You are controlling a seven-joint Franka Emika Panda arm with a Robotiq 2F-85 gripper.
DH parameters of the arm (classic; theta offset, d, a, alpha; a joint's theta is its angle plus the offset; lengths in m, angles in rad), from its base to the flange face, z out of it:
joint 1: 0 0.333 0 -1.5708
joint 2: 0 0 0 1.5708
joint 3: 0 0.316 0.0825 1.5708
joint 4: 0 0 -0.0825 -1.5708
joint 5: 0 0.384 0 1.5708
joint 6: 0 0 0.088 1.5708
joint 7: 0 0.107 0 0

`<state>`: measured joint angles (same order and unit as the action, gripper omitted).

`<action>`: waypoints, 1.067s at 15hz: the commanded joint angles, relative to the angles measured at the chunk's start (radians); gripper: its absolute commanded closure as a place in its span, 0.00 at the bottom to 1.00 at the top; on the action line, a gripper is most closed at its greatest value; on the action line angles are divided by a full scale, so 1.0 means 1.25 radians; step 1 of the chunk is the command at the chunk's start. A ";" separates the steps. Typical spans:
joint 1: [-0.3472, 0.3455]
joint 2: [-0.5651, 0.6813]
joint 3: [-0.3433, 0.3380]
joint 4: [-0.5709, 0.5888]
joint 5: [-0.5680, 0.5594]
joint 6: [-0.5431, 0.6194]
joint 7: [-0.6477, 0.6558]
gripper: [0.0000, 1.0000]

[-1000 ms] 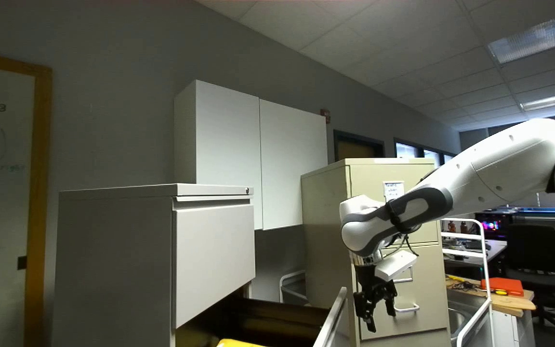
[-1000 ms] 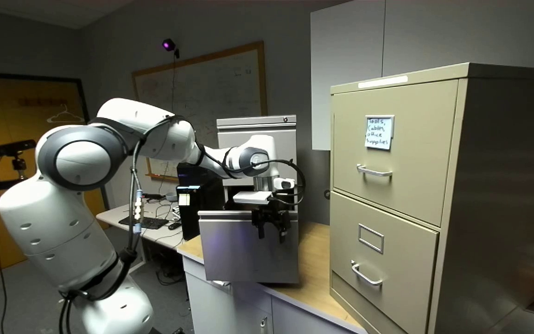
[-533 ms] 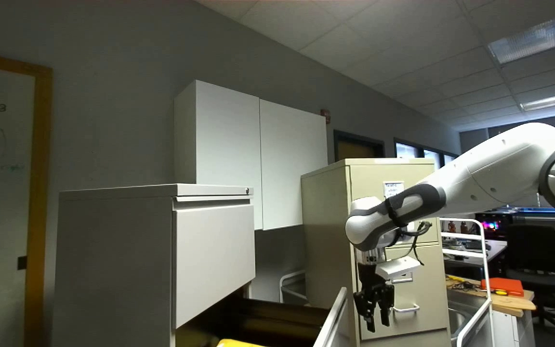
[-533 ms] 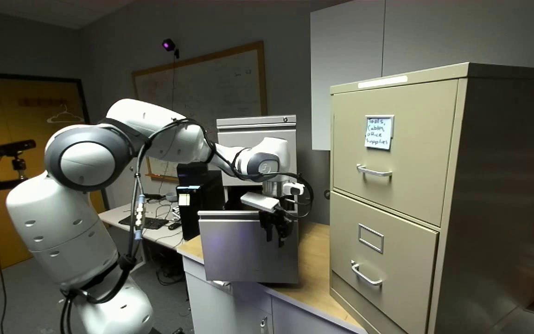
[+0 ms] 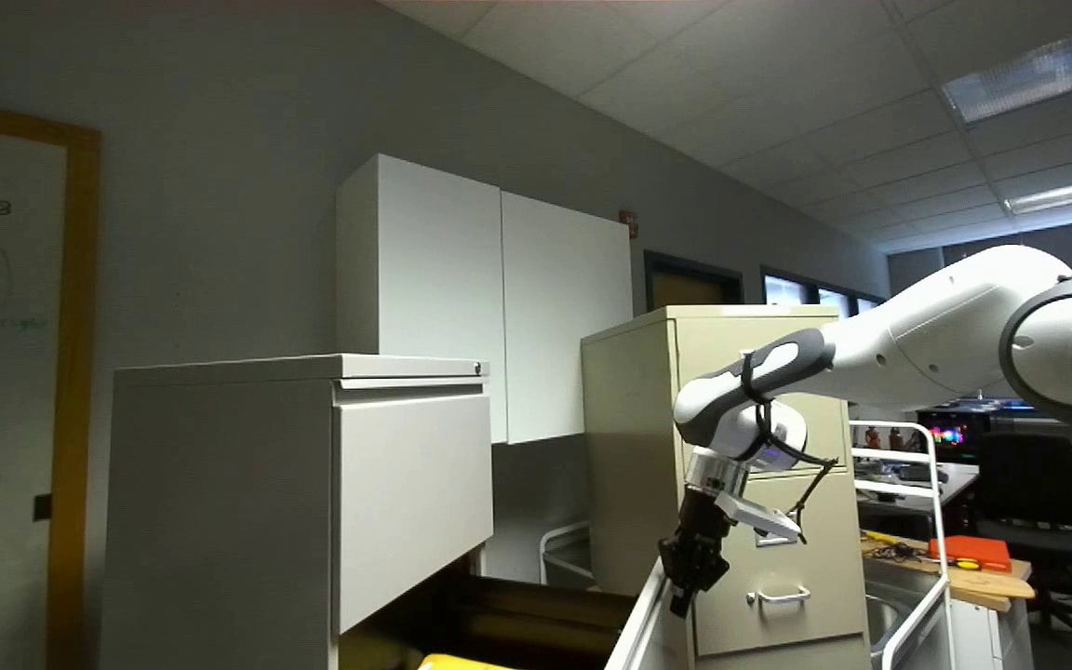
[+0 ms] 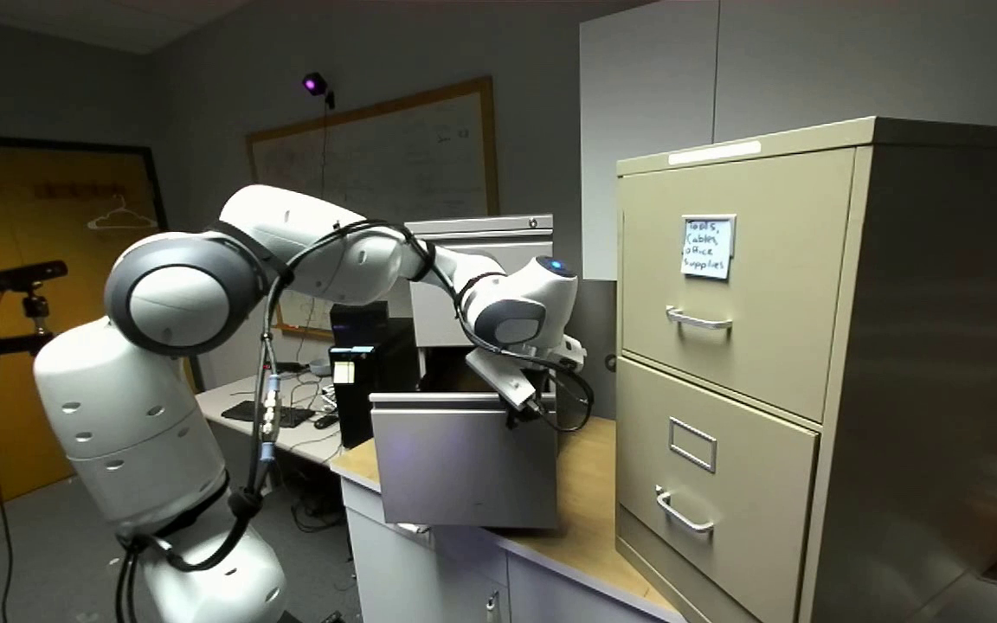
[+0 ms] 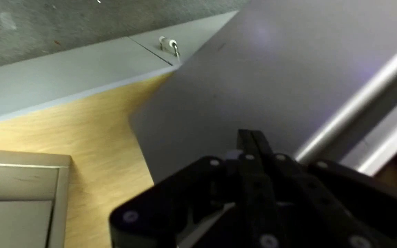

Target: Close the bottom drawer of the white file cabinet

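The bottom drawer [image 6: 464, 476] of the white file cabinet [image 5: 220, 502] stands pulled well out, and its dark inside shows in an exterior view below the upper drawer front. Its flat front panel [image 7: 271, 75] fills much of the wrist view. Just outside that panel, close to the top rim, my gripper [image 5: 681, 607] points down and tilts toward the cabinet. In the wrist view the gripper [image 7: 251, 133] is shut, fingertips together with nothing between them. Whether the tips touch the panel I cannot tell. In an exterior view the hand and its camera hide the fingers.
A beige file cabinet [image 6: 723, 389] with handles stands close beside the drawer. Below the drawer lies a wooden countertop [image 6: 589, 484]. Something yellow [image 5: 457, 663] lies inside the drawer. White cupboards [image 5: 443, 298] hang on the wall, and cables [image 6: 265, 363] loop along the arm.
My gripper has gone from open to shut. The hand has tilted, its fingertips swinging in toward the drawer front, while the arm shifted sideways. The drawer has stayed where it was.
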<state>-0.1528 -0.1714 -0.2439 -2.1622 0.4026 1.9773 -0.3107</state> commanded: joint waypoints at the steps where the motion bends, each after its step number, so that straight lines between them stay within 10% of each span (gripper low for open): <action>1: 0.001 0.045 -0.027 0.062 0.139 0.003 -0.079 0.95; 16: 0.012 0.268 0.075 0.239 0.544 0.043 -0.110 0.96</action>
<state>-0.1572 0.0942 -0.1986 -1.9664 1.0269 2.0126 -0.4922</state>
